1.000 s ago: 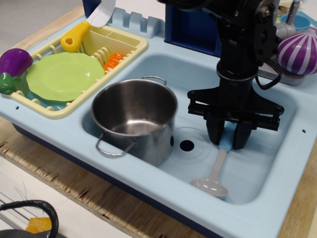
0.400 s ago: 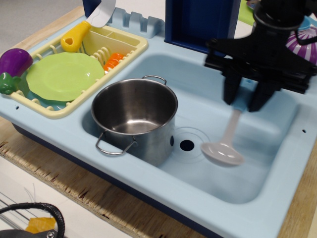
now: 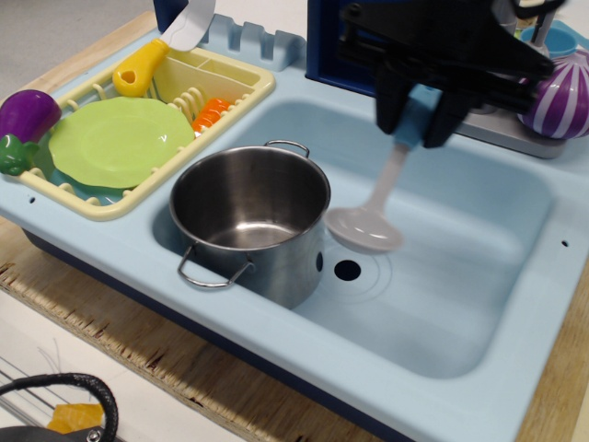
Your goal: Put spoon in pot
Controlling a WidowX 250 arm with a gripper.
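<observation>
The gripper (image 3: 413, 124), fingers clamped on the blue handle of the spoon (image 3: 377, 207), holds it dangling beside and right of the pot (image 3: 250, 221), bowl level with the rim; a sideways move without more height risks striking the rim and twisting the spoon loose.

The pot (image 3: 250, 221) stands in the left part of the sink basin (image 3: 479, 304), its mouth open upward with nothing over it. The spoon (image 3: 379, 203) hangs from the gripper (image 3: 414, 120) with its bowl just beside the pot's right rim, above the drain hole (image 3: 347, 270). The right half of the basin floor lies bare. Left of the basin, the dish rack (image 3: 248, 92) holds a green plate (image 3: 120, 140). A blue back panel (image 3: 345, 41) rises behind the basin, and a purple striped object (image 3: 561, 101) sits at the far right.
</observation>
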